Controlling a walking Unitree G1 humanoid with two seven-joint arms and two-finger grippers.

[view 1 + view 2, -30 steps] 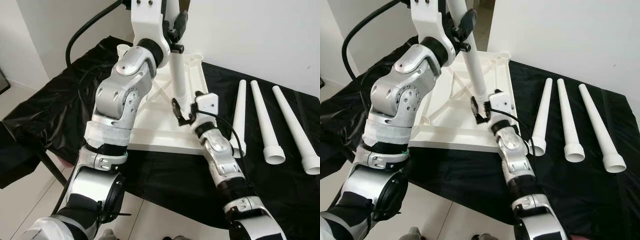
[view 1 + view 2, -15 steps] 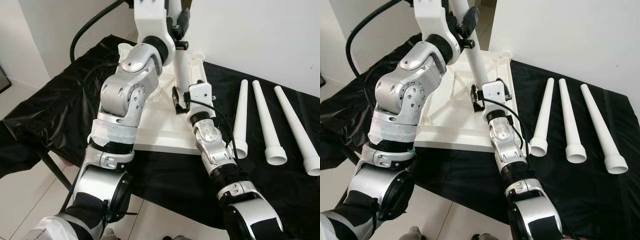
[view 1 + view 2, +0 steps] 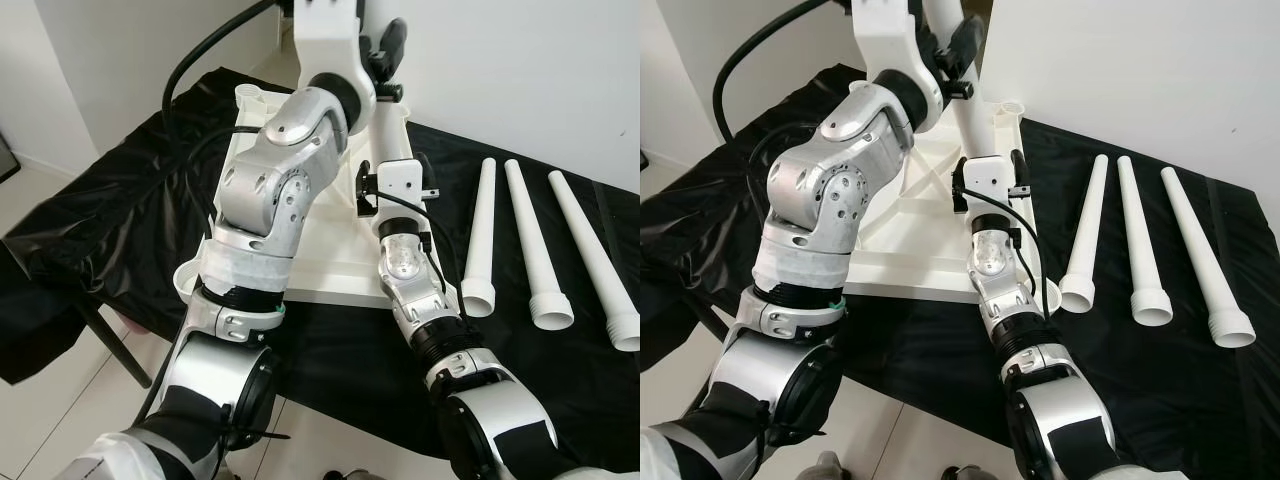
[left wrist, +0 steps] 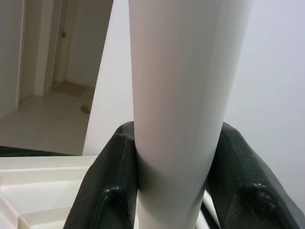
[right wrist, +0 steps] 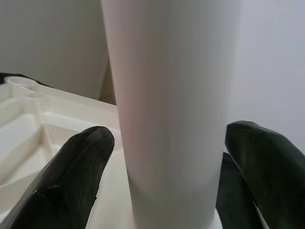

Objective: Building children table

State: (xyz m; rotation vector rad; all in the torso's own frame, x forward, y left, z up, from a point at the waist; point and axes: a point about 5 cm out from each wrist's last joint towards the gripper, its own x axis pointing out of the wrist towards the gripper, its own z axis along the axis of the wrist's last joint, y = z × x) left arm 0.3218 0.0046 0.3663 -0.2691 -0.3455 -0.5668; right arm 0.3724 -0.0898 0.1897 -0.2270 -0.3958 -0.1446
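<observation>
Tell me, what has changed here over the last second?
The right gripper has moved up the white leg, away from the robot, from low on it to higher up, its jaws now open on either side of it. The left gripper stays clamped on the same leg higher up. The white tabletop on the black cloth and the three loose legs lying to the right have not moved.

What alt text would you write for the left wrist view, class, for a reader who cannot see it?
A white table leg rises up the middle of the picture, clamped between the two black fingers of the left pincer. Behind it are a pale wall, a tiled floor and part of the white tabletop.
</observation>
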